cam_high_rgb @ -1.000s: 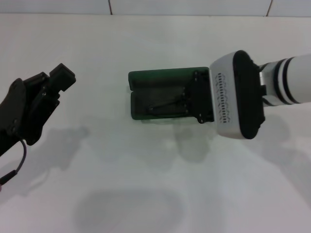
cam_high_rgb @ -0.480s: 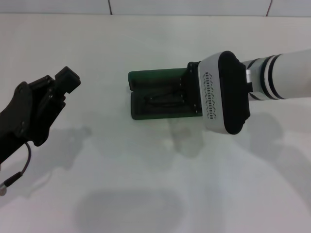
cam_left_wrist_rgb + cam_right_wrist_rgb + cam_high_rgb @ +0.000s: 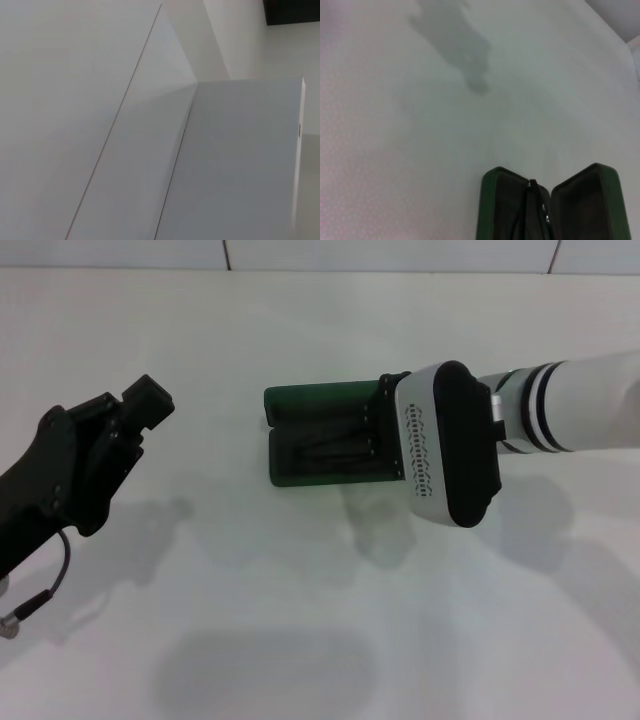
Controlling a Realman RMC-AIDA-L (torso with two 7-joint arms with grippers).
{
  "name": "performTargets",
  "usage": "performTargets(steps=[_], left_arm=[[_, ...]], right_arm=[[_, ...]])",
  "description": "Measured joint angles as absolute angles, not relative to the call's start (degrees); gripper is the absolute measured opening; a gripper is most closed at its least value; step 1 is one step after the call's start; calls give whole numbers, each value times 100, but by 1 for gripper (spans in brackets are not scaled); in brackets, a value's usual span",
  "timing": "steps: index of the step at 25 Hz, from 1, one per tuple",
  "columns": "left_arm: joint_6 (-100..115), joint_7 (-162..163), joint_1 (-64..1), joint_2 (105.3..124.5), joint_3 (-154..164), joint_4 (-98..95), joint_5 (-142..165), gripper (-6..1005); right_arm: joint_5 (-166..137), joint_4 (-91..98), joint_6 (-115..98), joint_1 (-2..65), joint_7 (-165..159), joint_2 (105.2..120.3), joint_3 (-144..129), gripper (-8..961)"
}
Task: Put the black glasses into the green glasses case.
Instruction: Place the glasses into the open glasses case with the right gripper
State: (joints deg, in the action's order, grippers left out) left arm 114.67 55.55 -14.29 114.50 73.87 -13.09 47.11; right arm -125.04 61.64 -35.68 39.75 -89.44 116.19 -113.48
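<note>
Head view: right gripper (image 3: 385, 435) slid further left over the green glasses case (image 3: 320, 435); fingers hidden, can't tell. Black glasses (image 3: 530, 212) inside the open case. Left gripper (image 3: 140, 405) idle.

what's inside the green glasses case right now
The open green glasses case holds the black glasses; the right claw covers its right end, hiding that part.

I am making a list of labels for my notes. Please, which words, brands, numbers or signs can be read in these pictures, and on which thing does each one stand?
None: no text can be read anywhere.
The right gripper, over the green glasses case, shows only a row of small marks on its white housing, not letters.
The case, the black glasses and the left gripper are unmarked.
</note>
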Motion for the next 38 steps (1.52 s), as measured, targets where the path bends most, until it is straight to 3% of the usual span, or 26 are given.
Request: performTargets(steps=[28,31,38], left_arm=[[11478,5606,-1459,11470,7392,-1300,4711,48],[11478,5593,-1432,11479,7392,-1301,4711,48],[11478,5574,-1411,11485,7392,-1301,4711,48]], right_arm=[[-12498,6100,-3474,4056,-9306,11619,-11331,121],[-12498,6139,-3474,4027,-9321,11619,-11331,260],[-12256,6433,-3564,3708,-9321,11619,-11318,277]])
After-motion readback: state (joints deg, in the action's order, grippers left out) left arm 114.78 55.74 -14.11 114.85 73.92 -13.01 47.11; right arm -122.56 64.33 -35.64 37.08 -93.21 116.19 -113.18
